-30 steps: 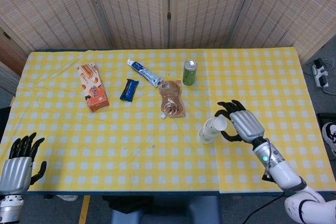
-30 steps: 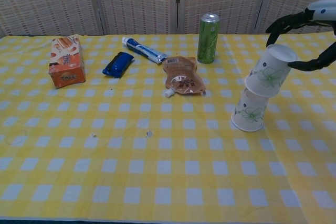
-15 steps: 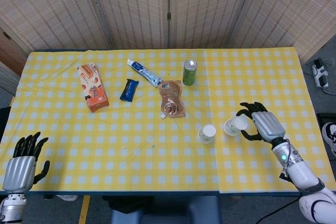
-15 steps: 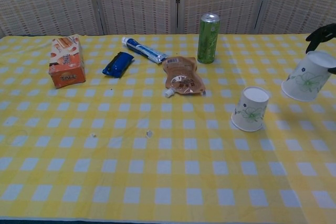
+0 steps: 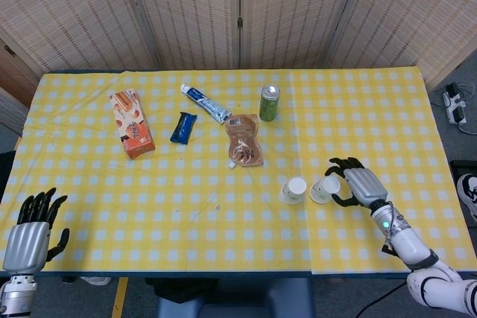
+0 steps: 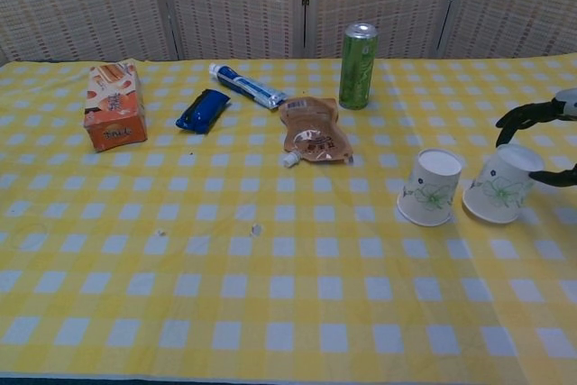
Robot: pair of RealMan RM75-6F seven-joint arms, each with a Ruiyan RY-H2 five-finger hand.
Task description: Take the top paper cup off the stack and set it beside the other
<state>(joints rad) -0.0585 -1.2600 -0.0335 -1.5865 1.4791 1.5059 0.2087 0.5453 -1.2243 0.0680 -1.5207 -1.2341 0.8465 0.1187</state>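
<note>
The lifted paper cup [image 6: 500, 194] sits upside-down just beside the other cup [image 6: 431, 187], toward the table's right edge, my right hand [image 5: 356, 186] wrapped around it. Only letting go remains. My left hand [image 5: 28, 232] hangs empty, fingers apart.

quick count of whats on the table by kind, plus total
paper cups: 2, one standing free, one in the right robot hand
drink can: 1, green
carton: 1, orange
tube: 1, blue and white
snack wrapper: 1, blue
spouted pouch: 1, brown
total: 7
</note>
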